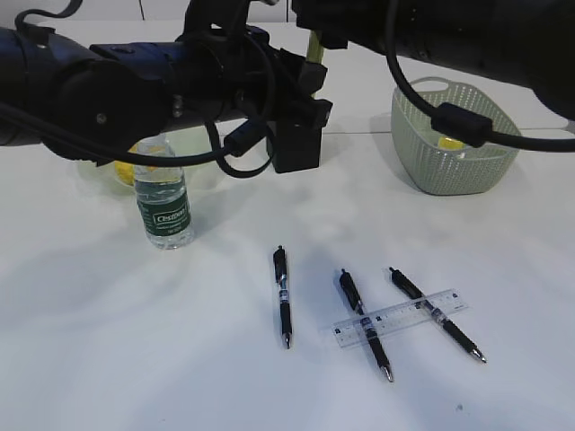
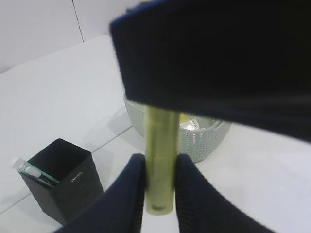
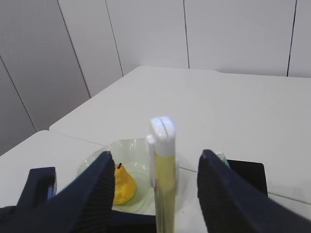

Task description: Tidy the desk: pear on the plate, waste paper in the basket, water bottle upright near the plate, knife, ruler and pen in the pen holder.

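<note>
The yellow-green knife (image 2: pixel 159 165), pinched upright by the left gripper (image 2: pixel 158 187) at lower centre, could miss the black pen holder (image 2: pixel 60 184) at lower left and drop onto the desk (image 1: pixel 180 359) if released off-line. The right gripper (image 3: pixel 155 194) stands wide around the knife's white end, touching nothing visible.

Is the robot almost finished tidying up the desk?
About halfway. Done: the pear sits on the plate, the water bottle stands upright, yellow paper is in the basket. In hand: the left gripper holds a yellow-green knife. Left: three pens and the ruler.
</note>
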You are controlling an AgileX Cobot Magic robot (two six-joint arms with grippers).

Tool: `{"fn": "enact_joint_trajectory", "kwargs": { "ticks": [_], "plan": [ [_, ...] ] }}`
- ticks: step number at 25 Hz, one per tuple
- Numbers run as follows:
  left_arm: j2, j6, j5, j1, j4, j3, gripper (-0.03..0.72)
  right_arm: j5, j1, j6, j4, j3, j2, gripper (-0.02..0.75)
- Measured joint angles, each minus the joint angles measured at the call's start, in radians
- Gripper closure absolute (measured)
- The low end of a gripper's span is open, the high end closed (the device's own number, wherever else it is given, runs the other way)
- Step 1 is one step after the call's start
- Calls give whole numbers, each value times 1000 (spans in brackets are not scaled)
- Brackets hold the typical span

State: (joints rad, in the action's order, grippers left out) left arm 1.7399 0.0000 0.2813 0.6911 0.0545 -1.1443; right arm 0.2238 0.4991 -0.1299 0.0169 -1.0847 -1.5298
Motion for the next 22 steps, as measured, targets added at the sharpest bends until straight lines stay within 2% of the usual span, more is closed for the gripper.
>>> {"fn": "enact_joint_trajectory", "kwargs": {
  "ticks": [6, 13, 22],
  "plan": [
    [0, 0, 2, 12, 0, 0, 563, 2, 0, 0, 0, 0, 0, 337],
    [0, 0, 6, 30, 0, 0, 563, 2, 0, 0, 0, 0, 0, 442],
    [0, 0, 8, 30, 0, 0, 563, 2, 0, 0, 0, 0, 0, 456]
  ]
}}
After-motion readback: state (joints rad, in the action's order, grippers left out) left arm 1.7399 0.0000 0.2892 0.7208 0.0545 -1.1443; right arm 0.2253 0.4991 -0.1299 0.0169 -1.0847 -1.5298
